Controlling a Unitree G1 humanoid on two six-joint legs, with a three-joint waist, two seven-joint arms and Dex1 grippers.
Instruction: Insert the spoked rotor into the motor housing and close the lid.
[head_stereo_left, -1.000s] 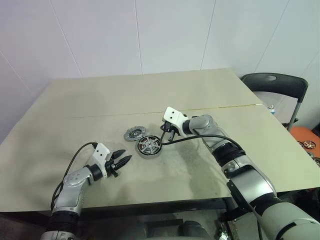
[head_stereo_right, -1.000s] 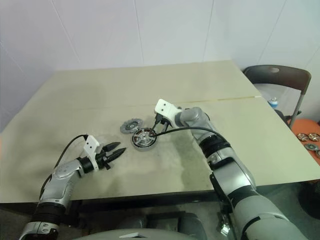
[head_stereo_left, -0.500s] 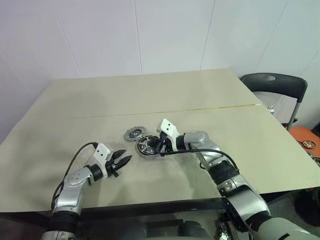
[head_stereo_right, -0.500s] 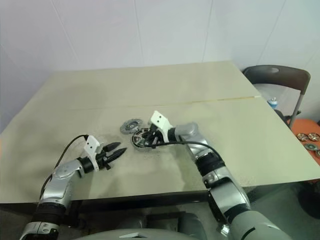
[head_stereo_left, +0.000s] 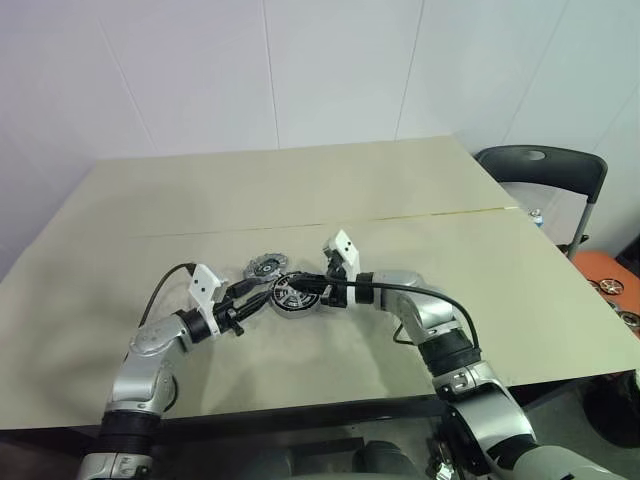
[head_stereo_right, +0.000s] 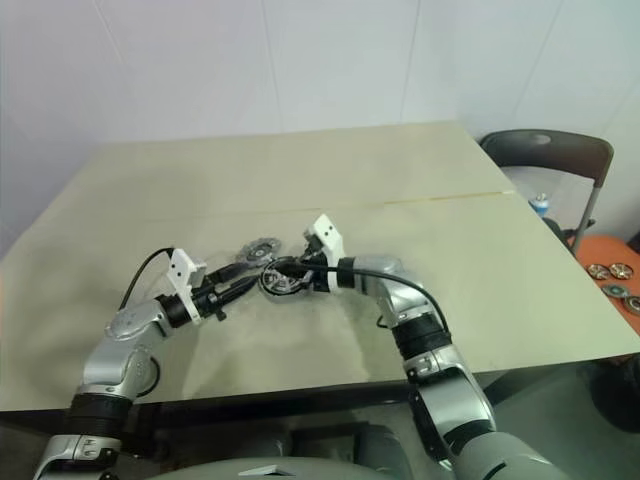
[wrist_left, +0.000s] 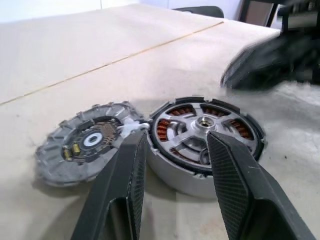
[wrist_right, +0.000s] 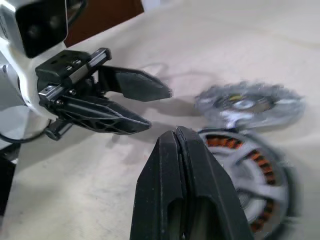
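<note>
the housing sits mid-table with the spoked rotor seated inside; the lid touches its rim. the left gripper is spread, empty. the right gripper is clenched, empty. risk: converging grippers may collide or nudge the lid aside.

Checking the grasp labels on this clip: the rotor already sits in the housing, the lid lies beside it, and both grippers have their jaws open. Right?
Not quite. The right gripper has its jaws shut, as the right wrist view shows. The rest holds: the left gripper is open, the spoked rotor sits in the motor housing, and the lid lies beside it.
</note>
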